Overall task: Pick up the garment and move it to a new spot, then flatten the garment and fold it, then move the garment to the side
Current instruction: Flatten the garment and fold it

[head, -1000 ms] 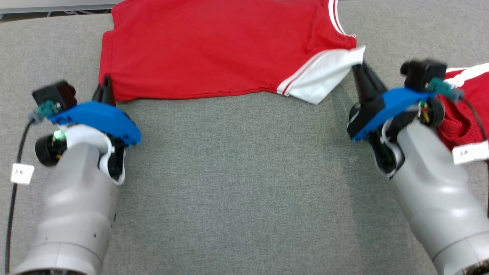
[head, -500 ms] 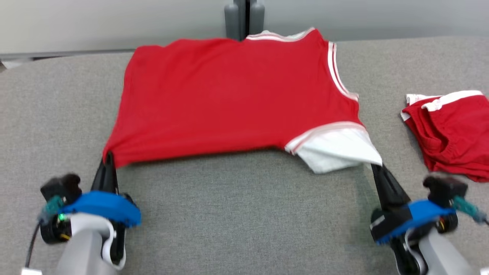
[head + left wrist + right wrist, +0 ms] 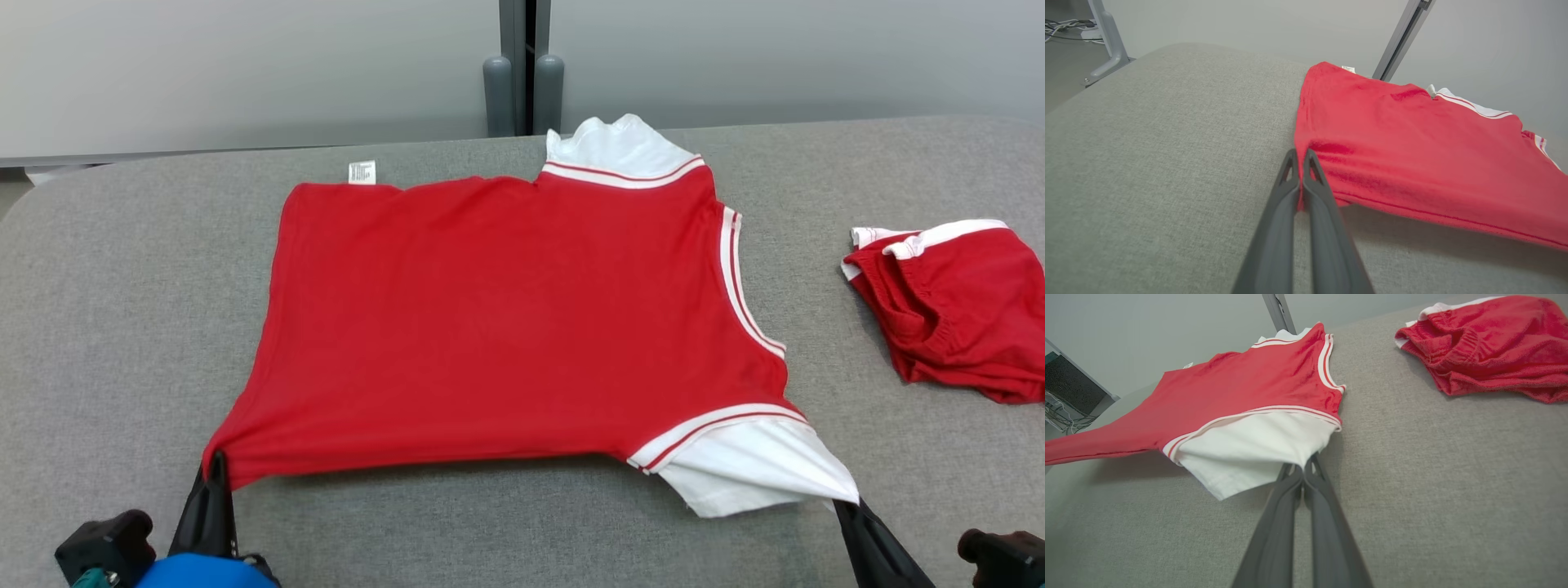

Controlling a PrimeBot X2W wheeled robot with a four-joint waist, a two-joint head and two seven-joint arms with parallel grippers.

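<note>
Garment (image 3: 506, 327): red jersey with white trim, gripped at both near corners. Left claw (image 3: 215, 465), fingers pressed together, pinches the near left hem corner. In the left wrist view the two dark fingers (image 3: 1280, 220) meet on a thin fold of red fabric. Right claw (image 3: 845, 510), likewise closed, nips the tip of the white sleeve (image 3: 751, 469) at the near right. The right wrist view shows white cloth running into the seam between the fingers.

Near hem between the two claws is raised a little off the bench (image 3: 122, 327), with shadow beneath, and runs taut from corner to corner. Rest of the garment lies spread flat on the grey fabric-covered bench, roughly centred. Striped white-and-red band along its right edge. A second white part (image 3: 612, 147) sticks out at the far edge. Small white label (image 3: 362, 171) at the far left corner.

To the right, well apart from the garment, a crumpled red bundle (image 3: 955, 314) with white trim rests on the bench. Behind the bench, a grey post (image 3: 522, 82) against a pale wall.
</note>
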